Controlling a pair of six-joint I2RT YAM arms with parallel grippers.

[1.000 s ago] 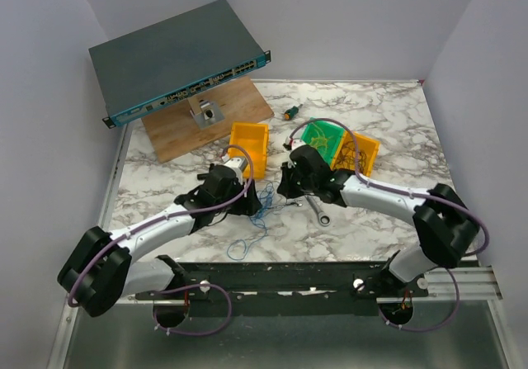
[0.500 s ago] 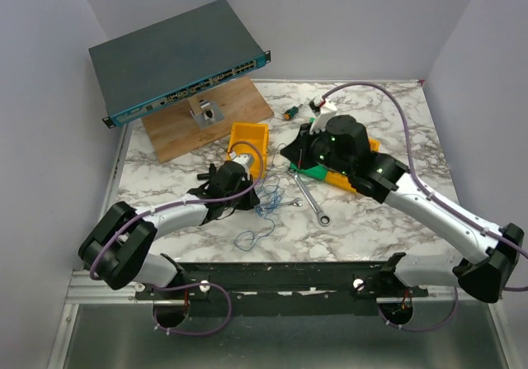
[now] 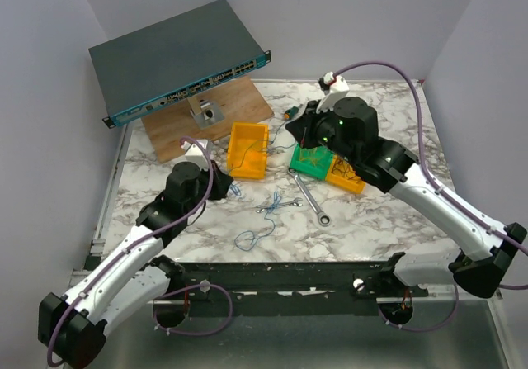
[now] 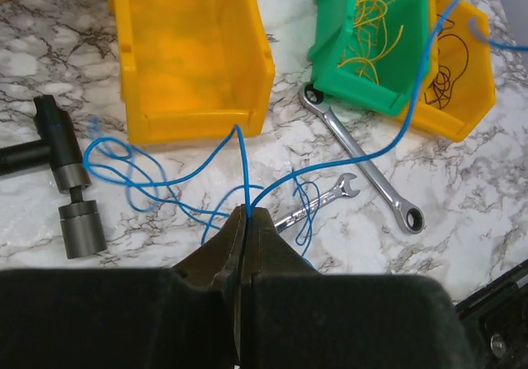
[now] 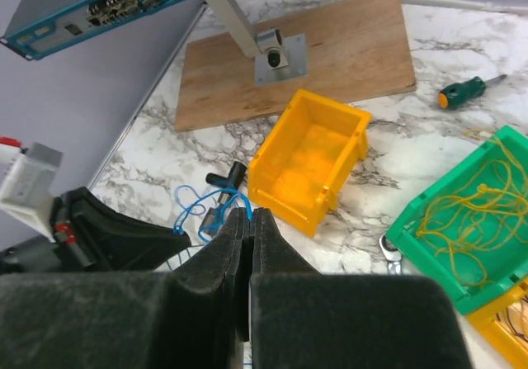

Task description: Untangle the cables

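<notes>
The cables [image 4: 124, 175] are hair-thin, light and limp. The blue strands lie looped on the desk [image 4: 478, 179] in front of the left yellow bin [image 4: 256, 72], partly over a small wrench [image 4: 326, 200]. They kink and snag easily, so take hold of a single strand just outside a crossing, never across the whole knot, and draw it out slowly.

The left gripper [image 4: 245, 214] is closed on a blue strand at its tips. The right gripper [image 5: 247, 214] is also closed. It probably pinches the strand that rises past the green bin [image 4: 330, 51], though the wire is too fine to confirm at its tips.

One second ago both grippers met over the tangle and the left stood open. Now they are drawn apart, with the left arm back and the right arm raised toward the rear.
</notes>
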